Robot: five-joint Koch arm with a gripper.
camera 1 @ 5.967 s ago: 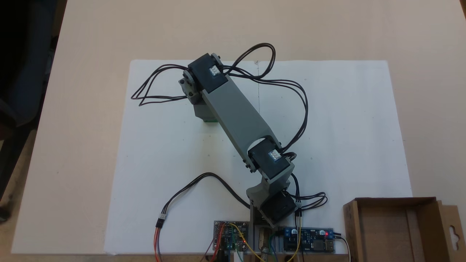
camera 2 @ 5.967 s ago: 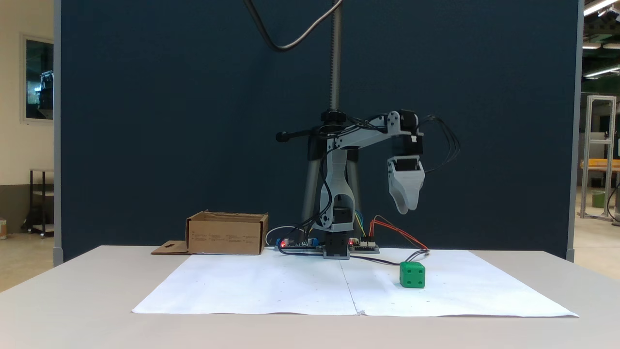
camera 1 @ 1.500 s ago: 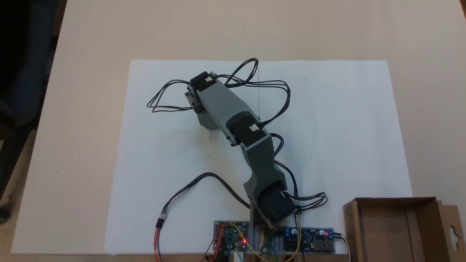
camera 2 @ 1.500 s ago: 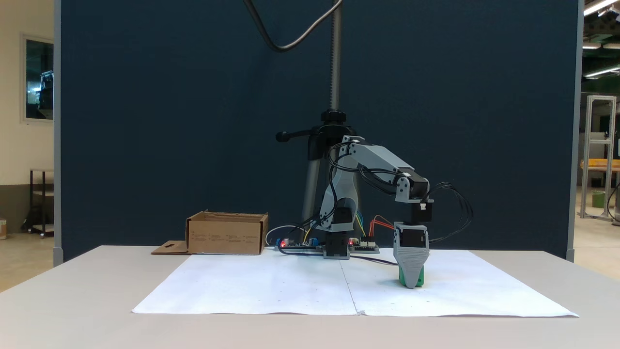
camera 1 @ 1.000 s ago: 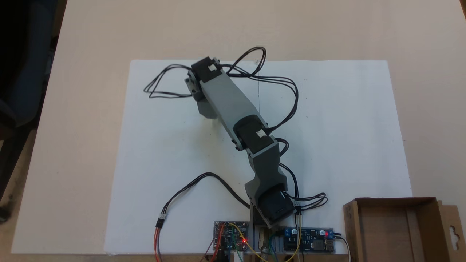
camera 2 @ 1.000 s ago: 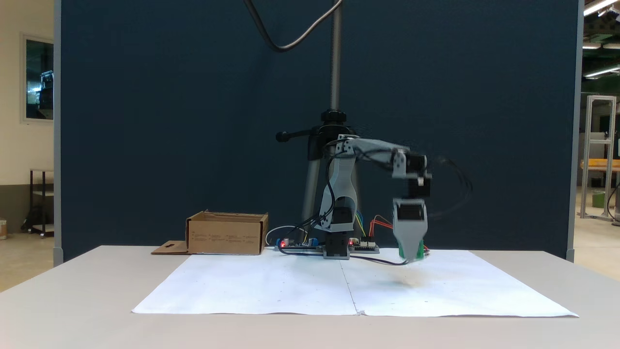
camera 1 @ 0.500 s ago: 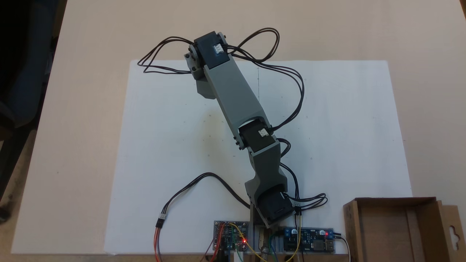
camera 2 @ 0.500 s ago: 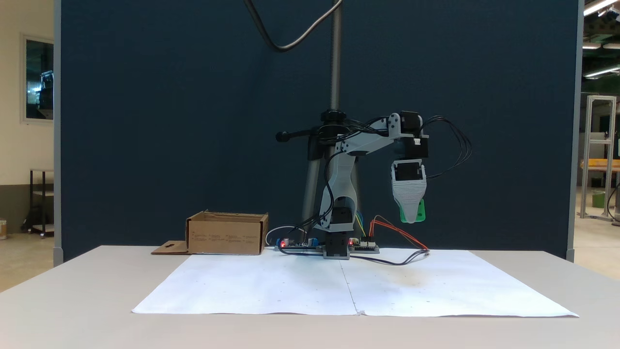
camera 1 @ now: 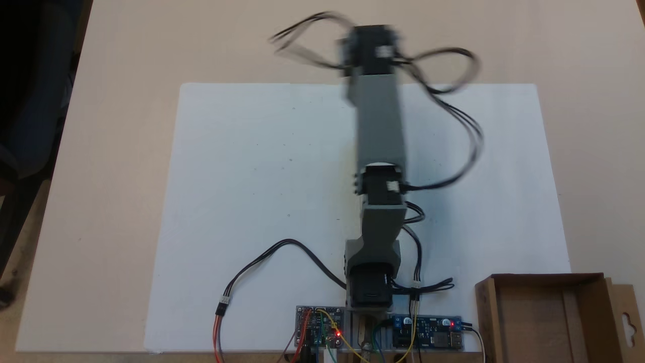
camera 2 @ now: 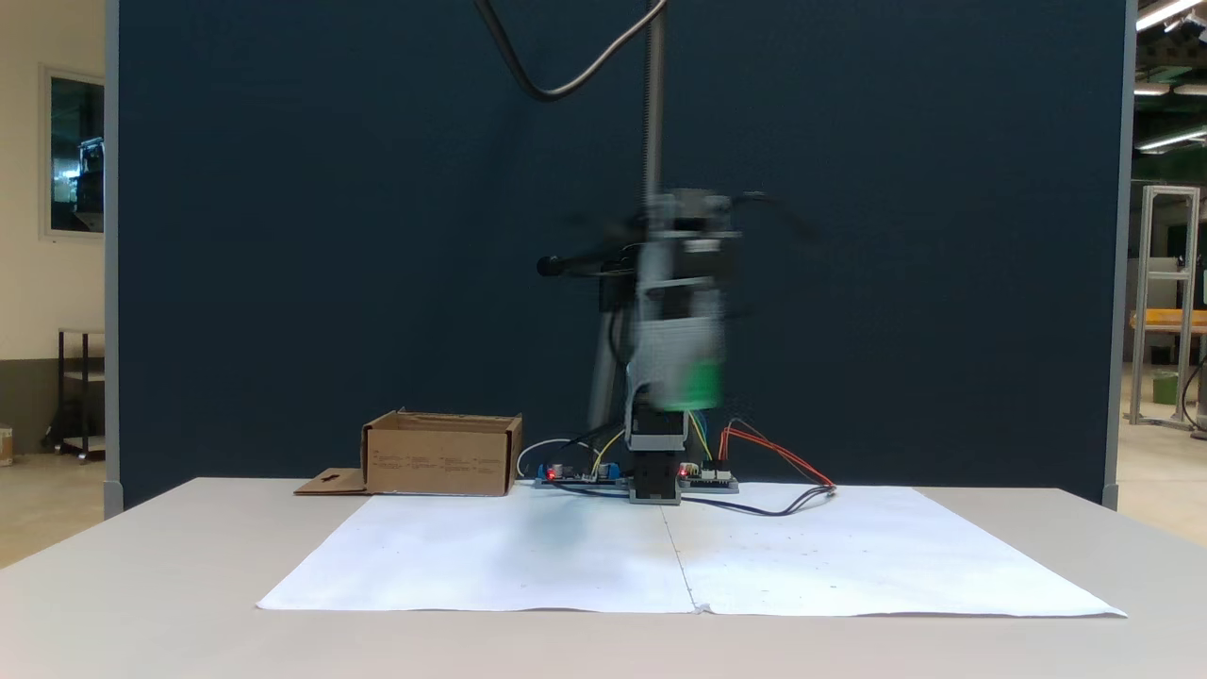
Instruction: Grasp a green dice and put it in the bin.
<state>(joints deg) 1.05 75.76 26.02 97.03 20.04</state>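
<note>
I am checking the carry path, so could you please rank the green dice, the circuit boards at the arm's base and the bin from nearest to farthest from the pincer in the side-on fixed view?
1. The green dice: at the blurred pincer itself, well above the table.
2. The circuit boards: on the table below the pincer, beside the arm's base.
3. The bin: farther off to the left in this view, on the table.

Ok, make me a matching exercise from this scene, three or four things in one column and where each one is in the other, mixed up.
Things:
1. green dice
2. bin
3. white paper
4. circuit boards

Places:
A. flat on the table under the arm
B. in the air at the blurred hand
C. beside the arm's base
D. on the table, over the paper's corner

Pairs: 1-B, 2-D, 3-A, 4-C
</note>
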